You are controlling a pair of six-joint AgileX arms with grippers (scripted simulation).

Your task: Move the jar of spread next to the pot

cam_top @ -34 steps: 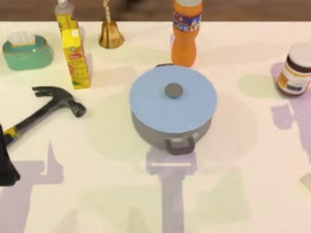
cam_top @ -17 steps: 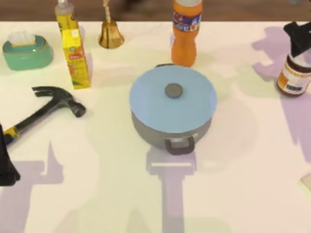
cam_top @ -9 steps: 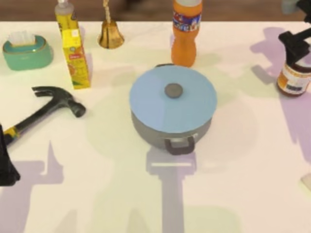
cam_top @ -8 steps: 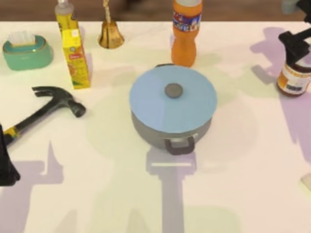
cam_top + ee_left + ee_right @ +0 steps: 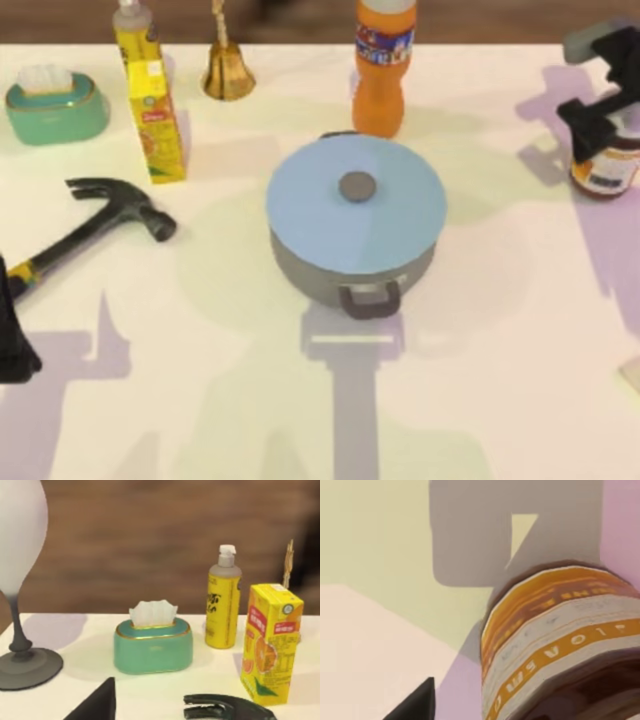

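Lowered over the jar [image 5: 604, 172], right gripper [image 5: 603, 118] now straddles it; its opening cannot be told. An off-centre squeeze may topple it.

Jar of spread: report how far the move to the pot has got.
Done: nothing yet; the jar of spread stands on the table at the top view's right edge, far from the pot. In hand: the right gripper is down over the jar's top, and the right wrist view shows the label up close. Left: grasp it, carry it over, set it beside the pot. The left gripper sits parked at the left edge.
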